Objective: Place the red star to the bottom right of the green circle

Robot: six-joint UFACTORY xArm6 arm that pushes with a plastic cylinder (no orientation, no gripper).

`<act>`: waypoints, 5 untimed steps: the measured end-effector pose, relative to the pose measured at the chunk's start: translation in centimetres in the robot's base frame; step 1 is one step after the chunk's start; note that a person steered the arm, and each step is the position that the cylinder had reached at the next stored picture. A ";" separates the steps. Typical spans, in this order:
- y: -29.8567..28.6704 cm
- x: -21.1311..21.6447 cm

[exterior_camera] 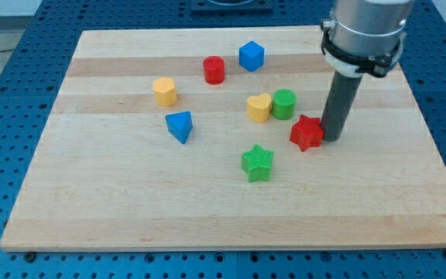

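My tip (332,138), a bare rod with no jaws to open or close, touches the red star's (307,132) right side. The star sits just below-right of the green circle (284,104). Placement looks nearly done; only fine nudging seems needed.

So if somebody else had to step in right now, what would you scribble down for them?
My tip is on the board, against the right side of the red star.
The red star sits just to the lower right of the green circle, with a small gap between them.
Done: the star looks about in place.
Left: check the spot, nudge if needed.
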State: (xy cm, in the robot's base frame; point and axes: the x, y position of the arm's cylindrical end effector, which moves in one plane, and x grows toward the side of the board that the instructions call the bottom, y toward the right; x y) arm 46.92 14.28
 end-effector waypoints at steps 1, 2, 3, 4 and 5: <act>-0.2 2.5; -1.3 2.8; -1.3 1.7; -1.6 1.0; -2.1 0.8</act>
